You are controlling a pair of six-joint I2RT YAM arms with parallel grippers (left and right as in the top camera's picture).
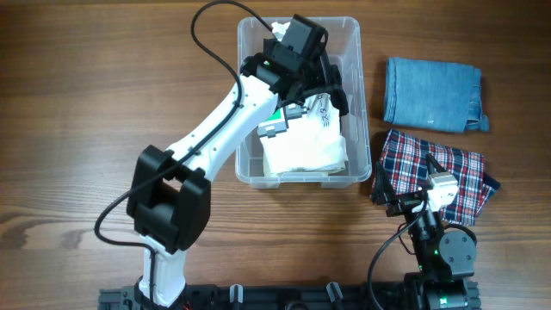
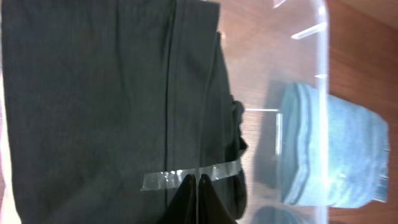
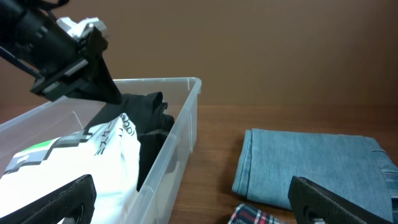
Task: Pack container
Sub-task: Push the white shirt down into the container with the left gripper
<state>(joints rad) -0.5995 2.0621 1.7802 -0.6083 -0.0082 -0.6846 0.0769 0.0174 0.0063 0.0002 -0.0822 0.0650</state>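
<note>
Container (image 1: 365,95) at upper centre of the overhead frame, on wooden table (image 1: 86,103); holds white printed garment (image 1: 306,146) and black garment (image 2: 93,93); left gripper (image 2: 198,186) inside it, jaws together, tips at a clear tape strip (image 2: 186,177) on the black garment; pinch on cloth not resolvable; right gripper (image 3: 193,183) at lower right, jaws wide apart, above plaid cloth (image 1: 465,168); folded denim (image 1: 430,93) just right of container.

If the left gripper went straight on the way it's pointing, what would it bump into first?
Most likely the black folded garment in the clear container. The left gripper points straight at it, its tips near a strip of tape on the cloth; whether they touch it is hard to tell.
</note>
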